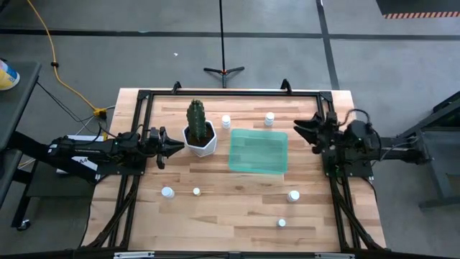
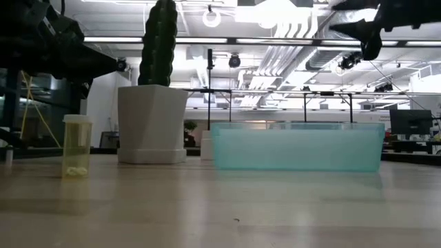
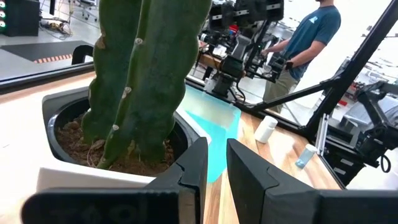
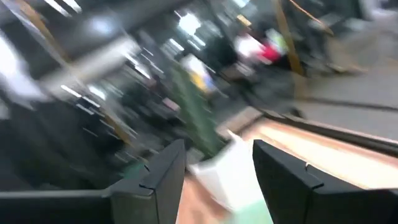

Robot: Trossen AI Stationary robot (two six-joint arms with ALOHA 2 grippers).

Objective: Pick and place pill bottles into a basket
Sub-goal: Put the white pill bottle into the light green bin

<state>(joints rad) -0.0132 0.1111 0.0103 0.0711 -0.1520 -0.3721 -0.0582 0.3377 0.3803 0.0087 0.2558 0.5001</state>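
Note:
Several small pill bottles with white caps stand on the wooden table: two at the far side (image 1: 226, 121) (image 1: 269, 119), two near left (image 1: 167, 192) (image 1: 196, 191), two near right (image 1: 293, 195) (image 1: 282, 223). One shows yellowish in the low view (image 2: 76, 146). The teal basket (image 1: 259, 151) stands at the table's middle, right of a white pot with a cactus (image 1: 201, 137). My left gripper (image 1: 172, 146) hovers open just left of the pot; its fingers (image 3: 214, 168) point at it. My right gripper (image 1: 302, 129) hovers open, right of the basket's far right corner.
The cactus (image 3: 146, 74) rises high in front of my left gripper. A black frame (image 1: 230, 92) runs along the table's far edge and both sides. A person (image 3: 311, 43) stands beyond the table's right side. A stand's foot (image 1: 223, 70) is on the floor behind.

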